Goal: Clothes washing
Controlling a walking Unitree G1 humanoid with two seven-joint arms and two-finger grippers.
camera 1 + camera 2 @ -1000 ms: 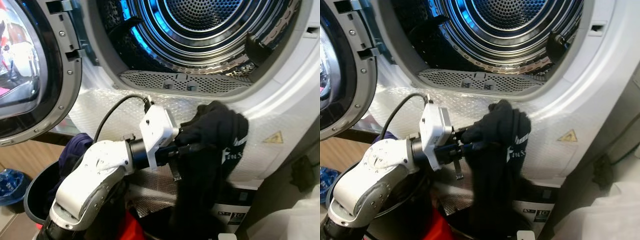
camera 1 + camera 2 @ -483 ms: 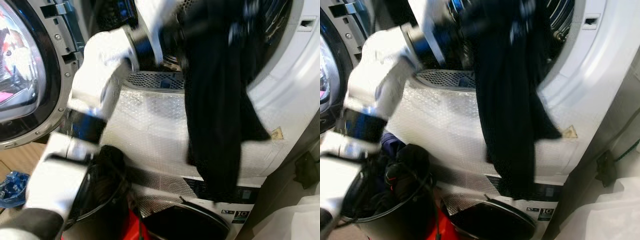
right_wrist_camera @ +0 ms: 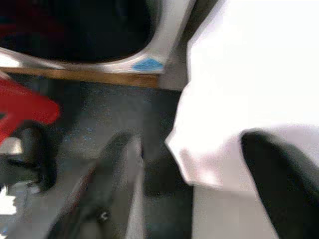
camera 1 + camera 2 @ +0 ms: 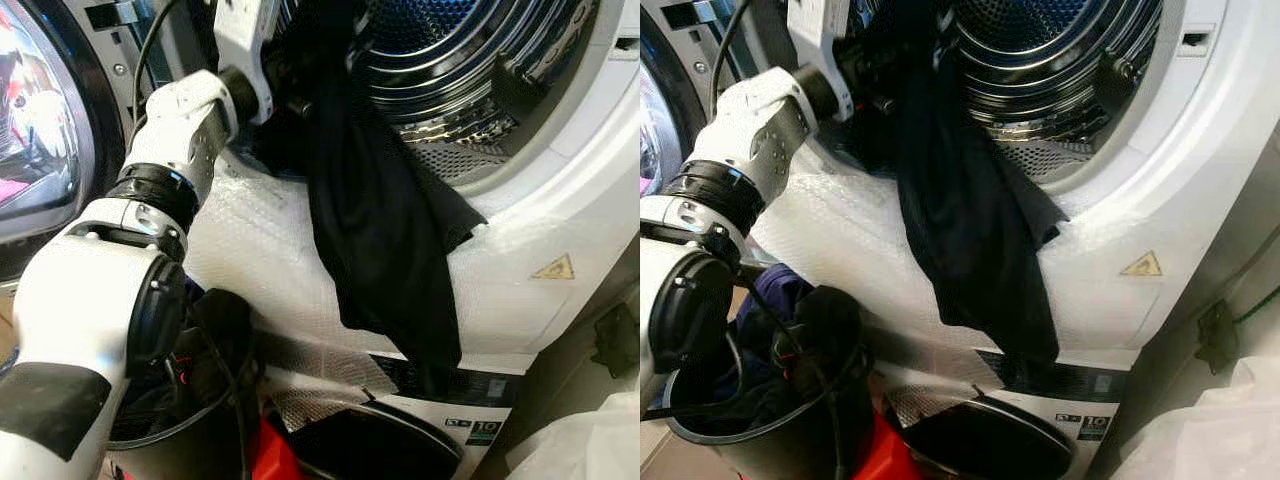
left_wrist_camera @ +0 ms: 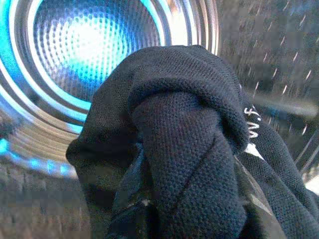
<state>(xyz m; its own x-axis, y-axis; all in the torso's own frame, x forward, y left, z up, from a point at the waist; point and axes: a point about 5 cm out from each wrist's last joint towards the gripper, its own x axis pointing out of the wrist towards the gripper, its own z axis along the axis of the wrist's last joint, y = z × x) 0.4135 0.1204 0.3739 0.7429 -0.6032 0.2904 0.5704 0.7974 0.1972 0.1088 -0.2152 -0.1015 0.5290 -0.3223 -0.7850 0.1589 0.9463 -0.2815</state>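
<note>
My left arm [image 4: 185, 120] reaches up to the mouth of the dryer drum [image 4: 450, 50]. My left gripper [image 4: 303, 100] is shut on a black garment [image 4: 385, 230], whose folds cover the fingertips. The garment's top sits at the lower left of the drum mouth. Its remaining length drapes over the rim and hangs down the white front panel [image 4: 260, 260]. In the left wrist view the bunched black garment [image 5: 184, 149] is close in front, with the blue-lit drum [image 5: 89, 45] behind it. My right gripper [image 3: 199, 169] hangs low over the floor, fingers open and holding nothing.
The round door [image 4: 40, 110] stands open at the left. A black basket [image 4: 700, 425] holding dark clothes stands below my left arm, beside a red object [image 4: 865, 450]. A lower machine's door [image 4: 980, 440] juts out underneath. A white cloth [image 4: 590, 440] lies at the right.
My left gripper has lifted the black garment from the machine's front panel up into the drum mouth. The cloth now hangs over the rim. The view has shifted slightly.
</note>
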